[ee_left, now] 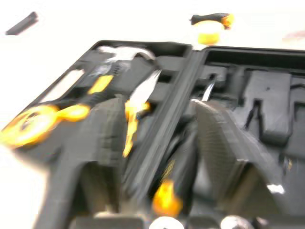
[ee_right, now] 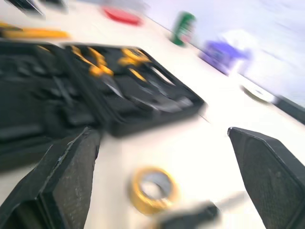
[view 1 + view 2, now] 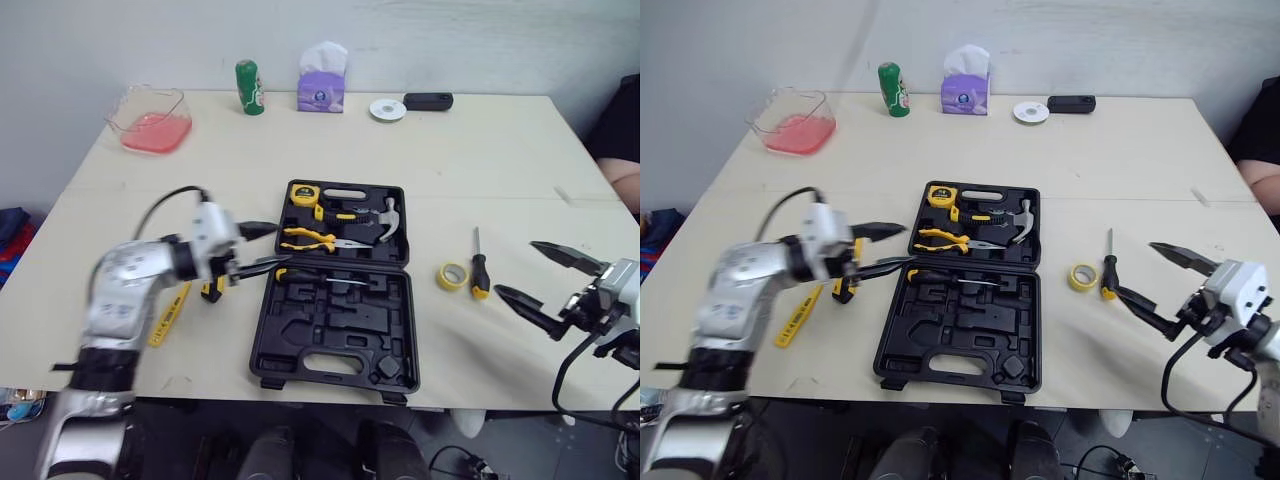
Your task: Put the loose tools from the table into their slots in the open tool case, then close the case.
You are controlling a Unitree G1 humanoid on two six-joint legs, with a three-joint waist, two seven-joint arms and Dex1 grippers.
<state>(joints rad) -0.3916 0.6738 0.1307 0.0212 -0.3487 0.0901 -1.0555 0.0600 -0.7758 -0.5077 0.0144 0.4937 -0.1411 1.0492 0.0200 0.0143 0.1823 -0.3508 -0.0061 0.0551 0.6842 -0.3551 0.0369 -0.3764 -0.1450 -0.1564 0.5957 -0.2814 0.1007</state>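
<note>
The black tool case (image 3: 335, 330) lies open in the middle of the table. Its far half holds a yellow tape measure (image 3: 303, 194), pliers (image 3: 312, 238) and a hammer (image 3: 385, 219). A black-and-yellow screwdriver (image 3: 318, 277) lies at the far edge of the near half. My left gripper (image 3: 278, 246) stands open at the case's left side, its fingers (image 1: 102, 138) either side of that screwdriver's handle (image 1: 178, 162). Right of the case lie a yellow tape roll (image 3: 453, 275) and a second screwdriver (image 3: 479, 268). My right gripper (image 3: 518, 269) hangs open just right of them, holding nothing.
A long yellow tool (image 3: 170, 315) and a small black-and-yellow tool (image 3: 212, 290) lie left of the case. At the table's back stand a pink container (image 3: 152, 120), a green can (image 3: 249, 88), a tissue pack (image 3: 322, 85), a white roll (image 3: 387, 109) and a black object (image 3: 428, 101). A person's arm (image 3: 620, 165) is at the right edge.
</note>
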